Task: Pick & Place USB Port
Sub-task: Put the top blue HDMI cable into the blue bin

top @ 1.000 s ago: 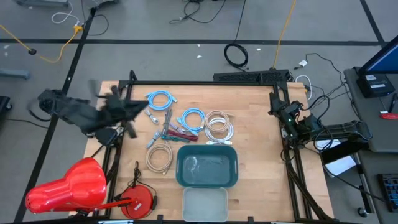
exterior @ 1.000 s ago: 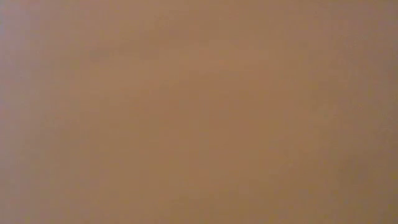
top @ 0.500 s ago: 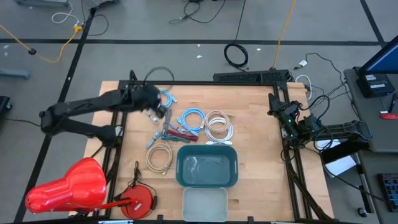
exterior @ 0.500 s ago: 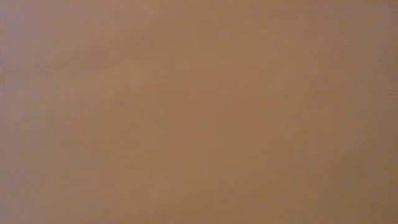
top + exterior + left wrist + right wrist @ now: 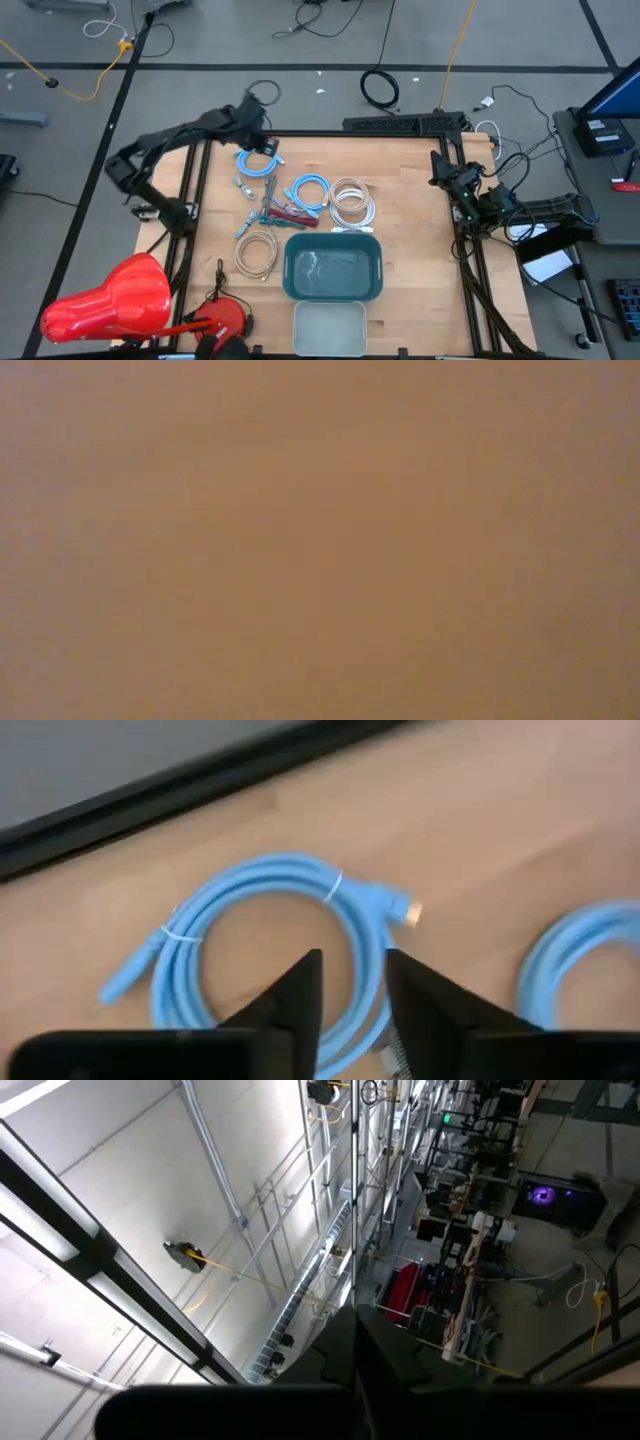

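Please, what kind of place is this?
Probably a robotics lab or workshop: a wooden table with coiled blue cables, loose cables on the floor, and metal racks of equipment behind.

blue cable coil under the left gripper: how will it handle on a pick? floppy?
Probably floppy: the blue cable coil is thin cord looped loosely, so the unpinched side would likely sag. The white ties around it suggest it should stay coiled rather than unspool. It looks light, and the left gripper, open above one strand, may drag the whole coil across the table if it only nudges it.
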